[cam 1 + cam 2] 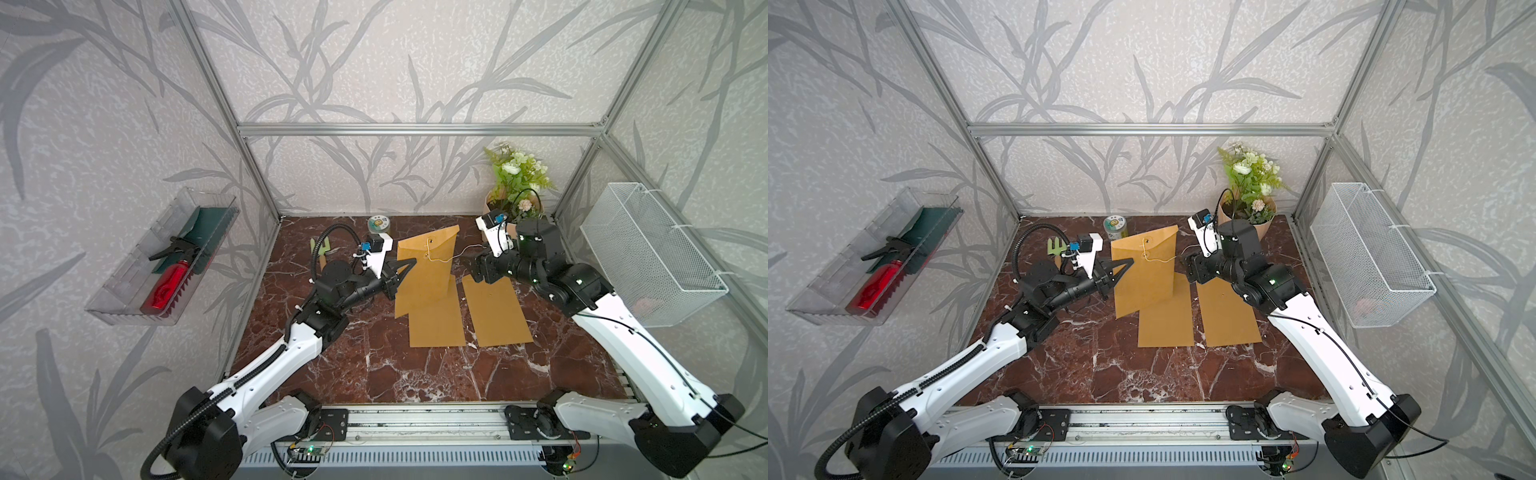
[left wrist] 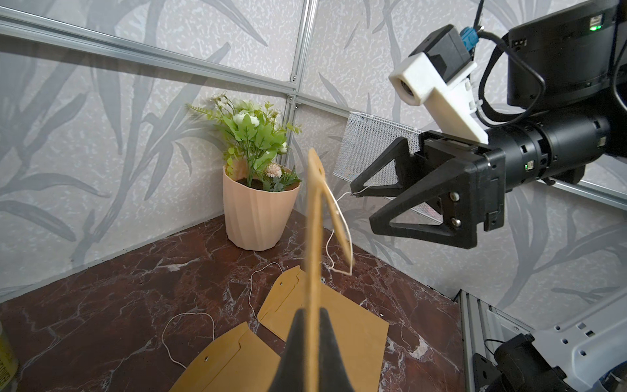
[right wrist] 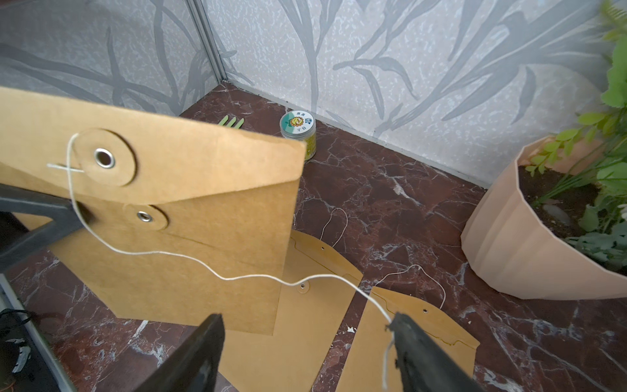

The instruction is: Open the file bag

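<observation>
Obs: file bag [image 1: 426, 266] upright near the table's [image 1: 374, 374] back edge, left gripper [image 1: 411, 262] pinching its side edge. The right gripper [image 3: 305, 319] is spread, string [image 3: 176, 254] draped on one fingertip — apparently snagged. Risk: retreating tugs the bag from the pinch — flap unopened.

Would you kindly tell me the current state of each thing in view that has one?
left gripper: shut on held file bag.
right gripper: open.
held file bag: upright, flap down.
string: unwound, slack, draped over right gripper's finger.
file bags on table: flat, strings loose.
jar: lid on.
</observation>
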Robot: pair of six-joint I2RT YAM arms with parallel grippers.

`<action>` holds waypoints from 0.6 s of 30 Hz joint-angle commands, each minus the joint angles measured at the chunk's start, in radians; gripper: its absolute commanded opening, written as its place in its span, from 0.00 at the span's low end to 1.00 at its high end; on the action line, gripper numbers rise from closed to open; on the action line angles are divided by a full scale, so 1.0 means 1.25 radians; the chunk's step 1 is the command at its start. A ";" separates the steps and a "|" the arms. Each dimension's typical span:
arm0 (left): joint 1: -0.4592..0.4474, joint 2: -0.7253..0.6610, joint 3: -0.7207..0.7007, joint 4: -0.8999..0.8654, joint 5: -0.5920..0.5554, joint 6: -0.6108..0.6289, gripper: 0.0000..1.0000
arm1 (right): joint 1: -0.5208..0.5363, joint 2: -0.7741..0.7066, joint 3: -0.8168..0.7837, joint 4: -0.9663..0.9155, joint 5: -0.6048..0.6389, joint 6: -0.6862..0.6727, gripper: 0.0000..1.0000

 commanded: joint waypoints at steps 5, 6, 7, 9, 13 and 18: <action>0.006 -0.024 0.023 0.019 0.036 0.025 0.00 | -0.017 -0.024 -0.028 0.035 -0.031 0.019 0.82; 0.006 -0.024 0.024 0.020 0.043 0.023 0.00 | -0.018 -0.025 -0.029 0.038 -0.035 0.021 0.82; 0.006 -0.023 0.025 0.024 0.054 0.019 0.00 | -0.022 -0.025 -0.031 0.045 -0.047 0.024 0.82; 0.007 -0.018 0.024 0.040 0.080 0.004 0.00 | -0.031 -0.023 -0.040 0.065 -0.073 0.035 0.82; 0.006 -0.013 0.014 0.088 0.117 -0.038 0.00 | -0.044 -0.018 -0.064 0.117 -0.122 0.061 0.82; 0.006 -0.014 -0.010 0.155 0.128 -0.090 0.00 | -0.047 -0.007 -0.084 0.168 -0.144 0.086 0.82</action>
